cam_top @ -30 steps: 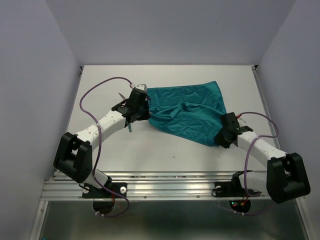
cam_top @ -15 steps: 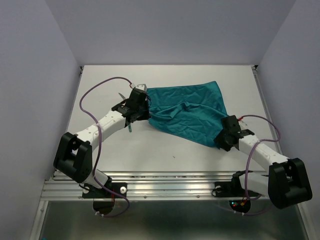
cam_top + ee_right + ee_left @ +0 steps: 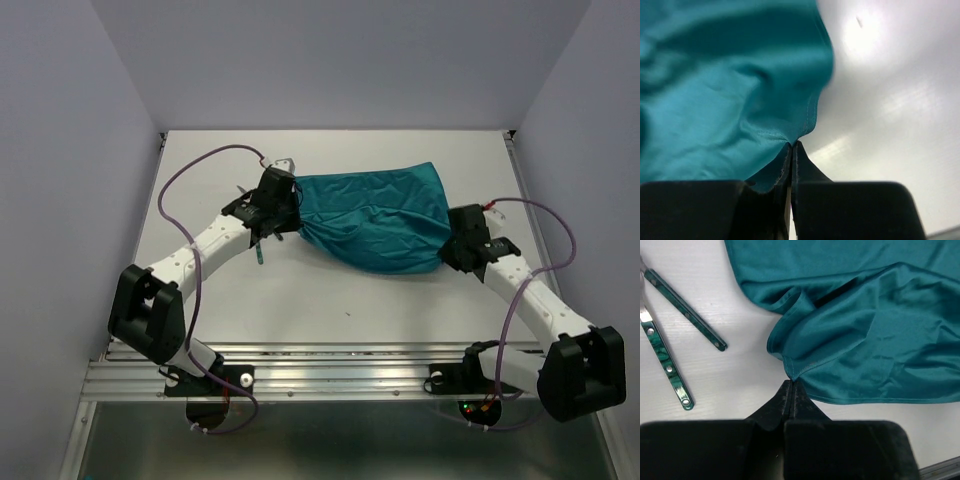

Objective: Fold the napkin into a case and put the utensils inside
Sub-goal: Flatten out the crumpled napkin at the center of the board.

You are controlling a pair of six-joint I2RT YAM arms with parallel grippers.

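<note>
Moved: right gripper [image 3: 457, 248] has swung toward the far side of the table [image 3: 330, 295], taking its napkin corner along. The long point of cloth that reached toward the near right is gone. The napkin [image 3: 378, 220] is now a shorter, bunched shape. The left gripper [image 3: 791, 384] has barely shifted.
Left claw: fingers pressed together, pinching a hemmed corner at the cloth's left edge.
Right claw: jaws closed tight on a hemmed corner at the cloth's right edge.
Napkin count: one.
Napkin place: middle to far part of the table, strung between the two grippers.
Napkin material: teal-green, thin, slightly glossy fabric with a stitched hem, soft folds and creases.
Utensils [image 3: 687, 310] count: two handles in the left wrist view, heads mostly cut off by the frame edge.
Utensils place: flat on the table just left of the napkin, not touching it, handles fanning apart.
Utensils look: slim flat bars, mottled dark-green handles with small rivets.
Table surface: white, smooth.
</note>
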